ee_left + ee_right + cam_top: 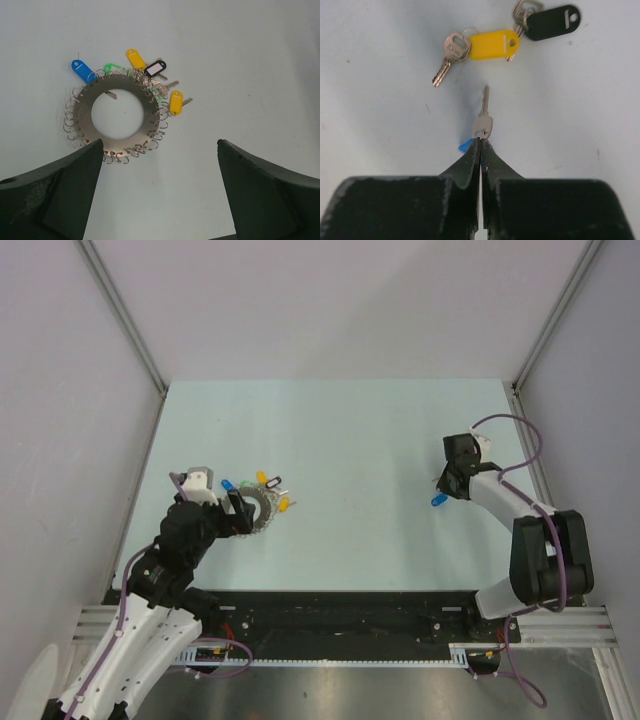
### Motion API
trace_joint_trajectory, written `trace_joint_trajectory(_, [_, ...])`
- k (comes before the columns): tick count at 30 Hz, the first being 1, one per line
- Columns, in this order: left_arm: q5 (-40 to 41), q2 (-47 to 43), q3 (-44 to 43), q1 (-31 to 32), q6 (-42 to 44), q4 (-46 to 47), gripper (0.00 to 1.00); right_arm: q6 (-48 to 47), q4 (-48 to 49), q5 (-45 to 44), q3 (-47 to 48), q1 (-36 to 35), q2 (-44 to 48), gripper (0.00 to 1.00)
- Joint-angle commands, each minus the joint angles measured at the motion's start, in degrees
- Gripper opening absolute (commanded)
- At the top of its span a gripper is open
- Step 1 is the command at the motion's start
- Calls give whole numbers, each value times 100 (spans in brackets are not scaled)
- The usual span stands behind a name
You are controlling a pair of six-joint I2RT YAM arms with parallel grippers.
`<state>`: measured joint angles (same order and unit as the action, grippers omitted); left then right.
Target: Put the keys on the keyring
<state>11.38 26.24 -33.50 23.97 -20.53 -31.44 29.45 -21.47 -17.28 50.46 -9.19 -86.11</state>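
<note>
Only up close: right end effector (480, 145) tight on a key (483, 119), left end effector (160, 145) wide near the keyring (125, 89).

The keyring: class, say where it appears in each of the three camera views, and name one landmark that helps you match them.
Top external: the keyring lies left of centre, in the lower half of the picture.
Left wrist: it lies up and left of centre, seen large.
Right wrist: not in view.
Shared landmark: the blue tag at the ring's edge, also seen in the left wrist view.
</note>
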Motion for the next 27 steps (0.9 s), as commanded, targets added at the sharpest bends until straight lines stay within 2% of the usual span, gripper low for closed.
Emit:
trace_joint_trajectory(1, [-39,-101,-184,47,14,103,100,-62,-181,-320,34,180,691,0])
trace_joint_trajectory(8, [-4,-260,-166,117,6,86,100,130,-647,-522,34,172,1245,0])
trace_joint_trajectory(12, [14,-347,-148,161,-21,68,100,569,-709,-531,-132,-275,1342,0])
trace_joint_trajectory(19, [23,-479,-131,231,-38,77,100,1957,-446,-637,-799,-1382,1263,0])
trace_joint_trajectory(22, [31,-514,-131,258,-38,68,100,2564,-270,-680,-906,-2085,1097,0])
trace_joint_trajectory(23, [31,-532,-122,275,-38,68,100,2705,-261,-828,-897,-2522,1035,0])
trace_joint_trajectory(27, [40,-567,-122,284,-38,59,100,3477,-164,-953,-906,-3316,754,0])
